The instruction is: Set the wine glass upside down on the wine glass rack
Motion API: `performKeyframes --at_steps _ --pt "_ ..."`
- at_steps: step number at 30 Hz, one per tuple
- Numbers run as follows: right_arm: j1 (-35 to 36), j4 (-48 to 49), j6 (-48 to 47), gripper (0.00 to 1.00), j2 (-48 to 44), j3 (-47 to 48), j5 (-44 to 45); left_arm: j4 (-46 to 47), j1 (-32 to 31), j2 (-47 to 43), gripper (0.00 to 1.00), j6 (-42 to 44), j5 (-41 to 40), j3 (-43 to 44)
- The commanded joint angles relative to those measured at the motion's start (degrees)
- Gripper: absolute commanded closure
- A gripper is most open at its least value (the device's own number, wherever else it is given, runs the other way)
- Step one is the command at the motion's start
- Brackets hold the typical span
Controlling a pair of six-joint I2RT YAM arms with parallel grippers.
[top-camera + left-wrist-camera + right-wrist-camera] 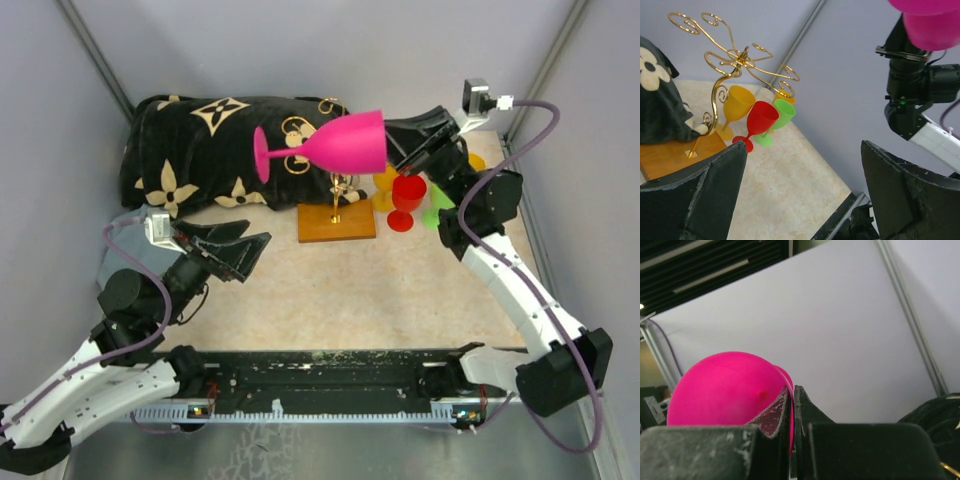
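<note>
My right gripper (392,150) is shut on the rim of a pink wine glass (335,143). It holds the glass on its side in the air, foot to the left, above the wine glass rack (337,218). In the right wrist view the pink bowl (727,390) fills the left side, its rim pinched between the jaws. The rack is a gold wire tree (735,62) on an orange-brown wooden base (670,155). My left gripper (245,255) is open and empty, high at the left, and faces the rack.
Yellow (385,185), red (406,198) and green (437,207) glasses stand upright on the table right of the rack. A black cloth bag with cream flowers (200,145) lies at the back left. Grey walls enclose the table.
</note>
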Motion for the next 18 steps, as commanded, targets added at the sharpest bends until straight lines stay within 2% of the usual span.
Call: performKeyframes --at_steps 1,8,15,18 --pt "-6.35 17.78 14.47 1.00 3.26 2.59 -3.67 5.30 -0.02 0.23 0.00 3.41 1.52 2.27" --pt "-8.37 16.80 12.60 1.00 5.01 2.41 -6.40 6.02 -0.03 7.71 0.00 9.36 3.89 7.63" --pt "-14.05 18.44 14.42 1.00 4.19 1.10 -7.95 9.51 0.35 14.34 0.00 15.19 7.06 12.33" --pt "-17.13 19.95 16.13 1.00 4.36 0.66 -7.78 9.77 2.53 17.19 0.00 16.15 8.99 14.50"
